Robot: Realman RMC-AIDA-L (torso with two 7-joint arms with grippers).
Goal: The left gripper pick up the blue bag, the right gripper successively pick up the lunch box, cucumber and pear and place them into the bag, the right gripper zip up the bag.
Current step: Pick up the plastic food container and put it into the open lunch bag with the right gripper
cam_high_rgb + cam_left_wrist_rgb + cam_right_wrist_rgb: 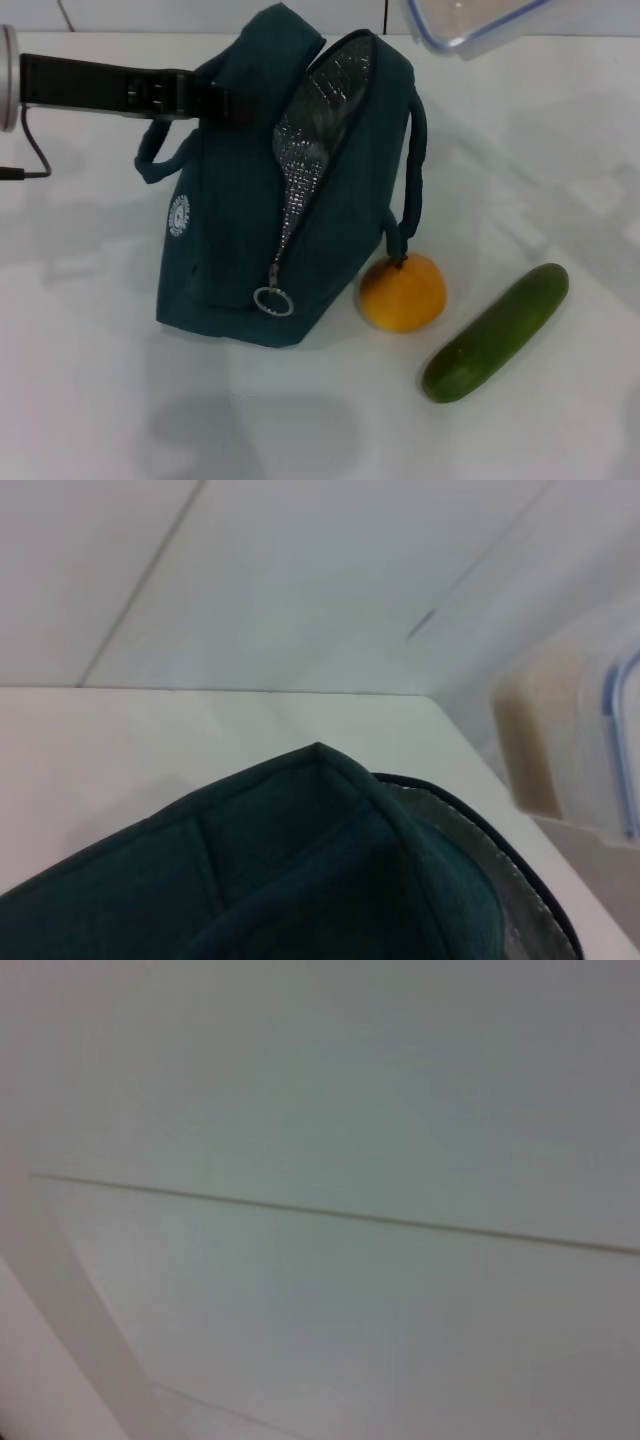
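The blue bag (265, 210) stands upright on the white table, its zip open and the silver lining (315, 125) showing. My left gripper (215, 100) reaches in from the left and is shut on the bag's top by the handle. The bag's top edge also shows in the left wrist view (300, 860). The clear lunch box (470, 25) with a blue rim is at the top edge, right of centre, cut off by the frame; it also shows in the left wrist view (575, 750). The yellow-orange pear (403, 292) touches the bag's right foot. The green cucumber (497, 332) lies right of it. My right gripper is out of view.
The zip's ring pull (273, 300) hangs low on the bag's front. The bag's second handle (415, 170) hangs on its right side above the pear. The right wrist view shows only a plain white surface with a thin seam (330, 1212).
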